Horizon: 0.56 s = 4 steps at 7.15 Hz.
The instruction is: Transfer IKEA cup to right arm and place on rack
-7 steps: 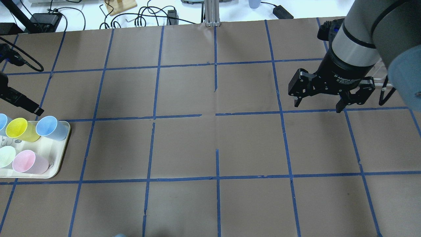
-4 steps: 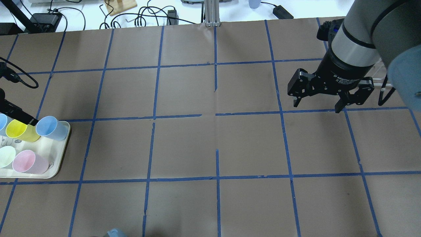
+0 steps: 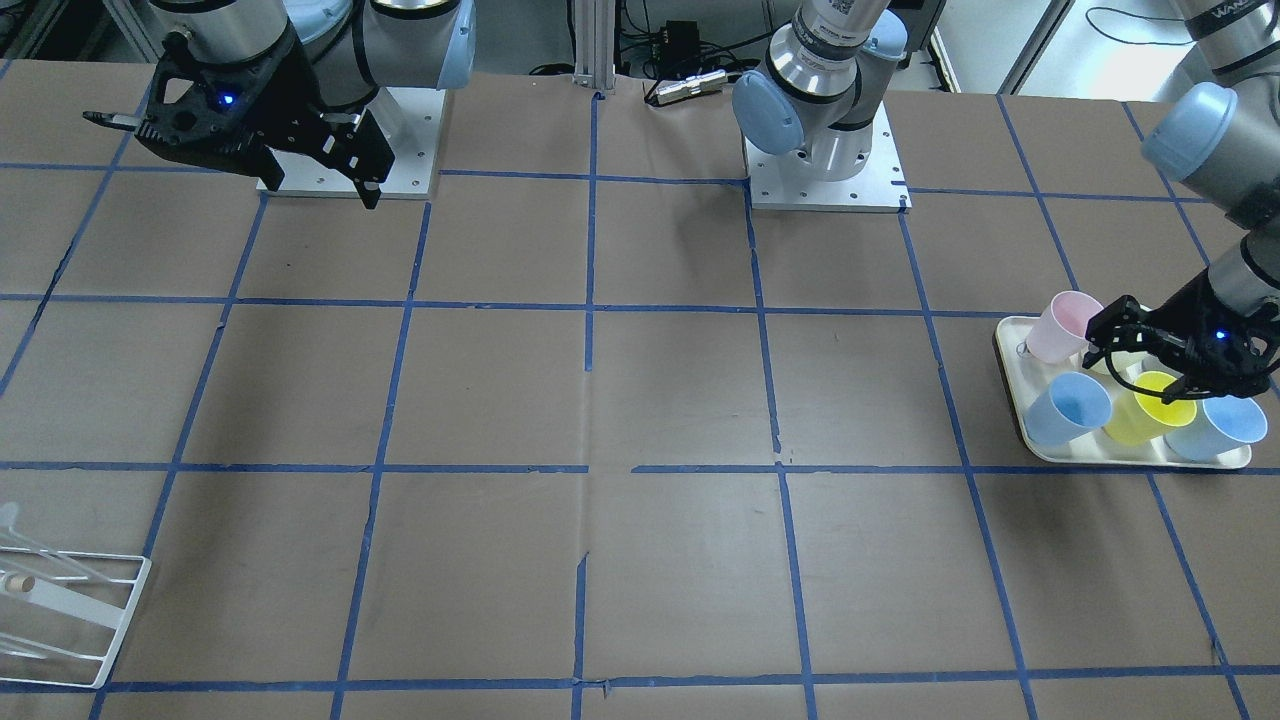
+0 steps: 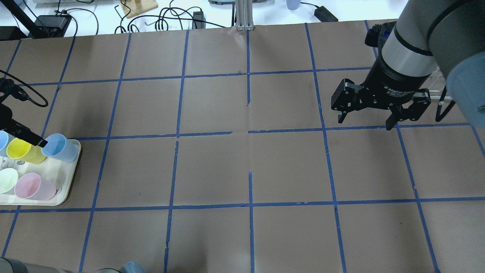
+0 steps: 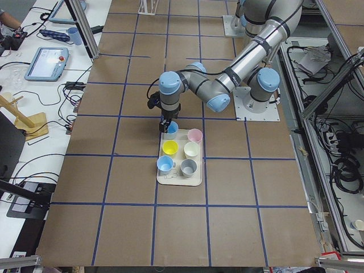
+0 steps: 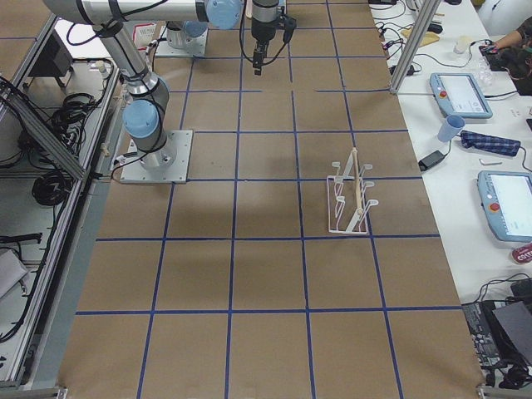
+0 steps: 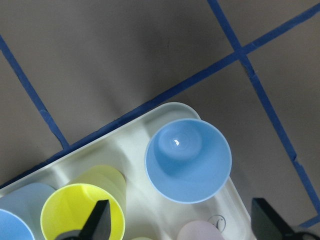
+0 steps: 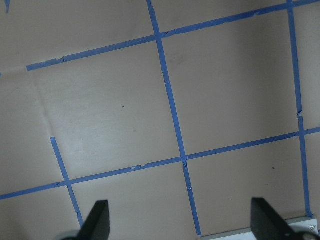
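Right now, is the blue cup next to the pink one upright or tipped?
Upright: the IKEA cup stands on the tray, open mouth up, its base visible inside.

Brown bench [image 4: 212,167] gridded with blue tape [image 4: 212,133]. Cream tray [image 4: 69,172] holds pale-blue IKEA cup [image 4: 62,149], yellow cup [image 4: 21,148], pink cup [image 4: 32,186]. White rack [image 6: 347,199], tan peg [image 6: 356,174].

Brown paper with a blue tape grid [image 4: 250,204] covers the table [image 4: 212,170]. Beyond its far edge, a white bench [image 6: 474,274] holds cables [image 4: 166,17] and 2 tablets [image 6: 461,94].
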Tool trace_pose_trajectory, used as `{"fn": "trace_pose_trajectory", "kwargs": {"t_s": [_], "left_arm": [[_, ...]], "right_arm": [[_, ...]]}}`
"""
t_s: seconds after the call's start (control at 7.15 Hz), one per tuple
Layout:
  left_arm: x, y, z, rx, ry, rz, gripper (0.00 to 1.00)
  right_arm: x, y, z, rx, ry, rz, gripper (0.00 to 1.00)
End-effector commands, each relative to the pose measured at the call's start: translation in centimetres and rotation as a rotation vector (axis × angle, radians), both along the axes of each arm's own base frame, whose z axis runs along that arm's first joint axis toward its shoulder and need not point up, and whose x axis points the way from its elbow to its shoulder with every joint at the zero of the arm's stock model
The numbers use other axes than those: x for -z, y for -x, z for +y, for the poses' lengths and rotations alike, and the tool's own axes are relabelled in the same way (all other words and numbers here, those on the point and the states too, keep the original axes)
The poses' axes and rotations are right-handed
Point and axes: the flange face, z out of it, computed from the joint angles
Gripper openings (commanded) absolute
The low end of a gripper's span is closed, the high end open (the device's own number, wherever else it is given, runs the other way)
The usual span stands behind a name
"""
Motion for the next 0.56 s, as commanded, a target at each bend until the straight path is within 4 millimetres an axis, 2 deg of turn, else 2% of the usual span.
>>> {"fn": "trace_pose_trajectory", "kwargs": {"t_s": [0.0, 0.42], "left_arm": [[2.2, -0.5, -0.5, 0.011, -0.022, 0.017, 1.00], [4.4, -1.3, -1.3, 0.010, -0.051, 0.032, 1.00]], "right_arm": [[0.0, 0.0, 0.0, 0.002, -0.002, 0.000, 1.00], [0.8, 0.0, 0.3, 0.000, -0.014, 0.000, 1.00]]}}
